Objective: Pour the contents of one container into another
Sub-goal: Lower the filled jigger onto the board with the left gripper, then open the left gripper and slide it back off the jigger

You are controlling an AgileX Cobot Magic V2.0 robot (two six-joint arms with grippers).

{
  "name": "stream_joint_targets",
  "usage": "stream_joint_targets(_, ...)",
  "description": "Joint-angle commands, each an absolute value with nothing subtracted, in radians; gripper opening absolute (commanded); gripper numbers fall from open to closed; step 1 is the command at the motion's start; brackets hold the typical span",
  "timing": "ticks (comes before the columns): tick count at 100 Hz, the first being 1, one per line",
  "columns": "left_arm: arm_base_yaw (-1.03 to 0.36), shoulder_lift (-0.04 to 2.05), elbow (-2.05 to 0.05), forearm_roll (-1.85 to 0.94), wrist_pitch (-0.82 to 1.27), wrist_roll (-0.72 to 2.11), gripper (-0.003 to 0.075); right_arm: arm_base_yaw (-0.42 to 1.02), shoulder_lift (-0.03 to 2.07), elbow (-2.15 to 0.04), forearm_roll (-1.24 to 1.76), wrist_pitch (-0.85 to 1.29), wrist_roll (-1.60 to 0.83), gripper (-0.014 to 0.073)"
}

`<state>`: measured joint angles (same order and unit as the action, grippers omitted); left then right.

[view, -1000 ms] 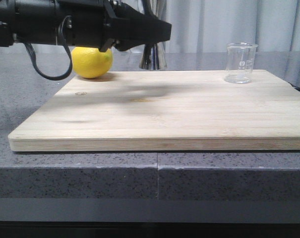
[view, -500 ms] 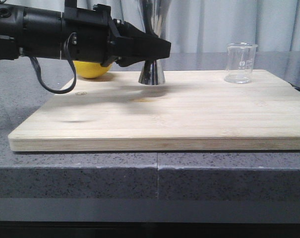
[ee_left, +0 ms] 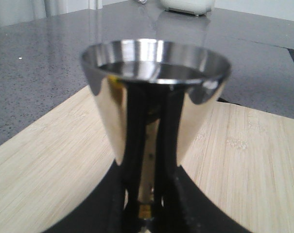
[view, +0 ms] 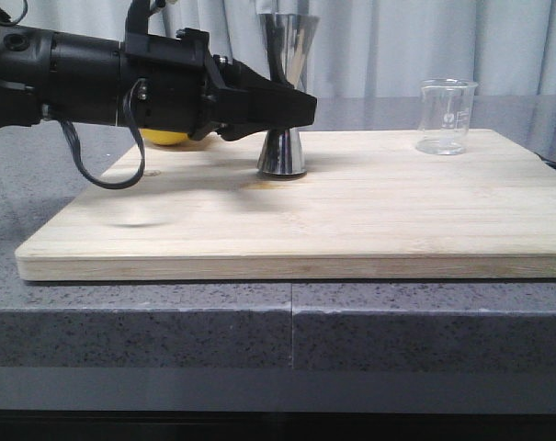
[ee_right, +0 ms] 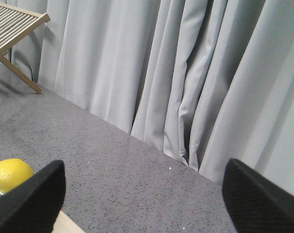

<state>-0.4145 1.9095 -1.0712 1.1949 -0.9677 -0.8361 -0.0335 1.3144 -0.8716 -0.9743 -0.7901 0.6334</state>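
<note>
lemon (view: 167,139), wooden board (view: 351,216), grey curtain (ee_right: 185,73)

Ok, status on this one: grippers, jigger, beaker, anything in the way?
Left gripper shut on jigger, base on the board. Right gripper open, empty. Beaker upright at far right of board, untouched. Lemon behind left arm, off the path.

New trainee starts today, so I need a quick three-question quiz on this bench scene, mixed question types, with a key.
1. True or false: the left claw grips the steel jigger at its narrow waist.
2. The glass beaker stands: A) on the wooden board, B) on the bare counter, C) in the right claw.
3. Fill in: the right claw is ____, holding nothing.

Key: 1 true; 2 A; 3 open
</note>
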Motion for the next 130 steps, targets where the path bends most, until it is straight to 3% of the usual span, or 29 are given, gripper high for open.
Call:
stream_joint_targets(1, -0.412, 1.859, -1.101, 1.133, -1.039, -0.833, -0.0021, -0.037, 1.28, -0.896, -0.933, -0.846, 0.635, 0.0594)
stream_joint_targets(80, -0.412, 1.859, -1.098, 1.19, -1.037, -0.833, -0.0016, -0.037, 1.28, -0.896, -0.933, -0.846, 0.635, 0.0594)
stream_joint_targets(109, -0.412, 1.859, -1.098, 1.19, -1.03, -0.833, 0.0162, -0.037, 1.28, -0.896, -0.933, -0.846, 0.635, 0.0594)
stream_joint_targets(130, -0.412, 1.859, -1.098, 1.204, -1.03, -0.833, 0.0172, -0.037, 1.28, -0.896, -0.933, -0.846, 0.635, 0.0594)
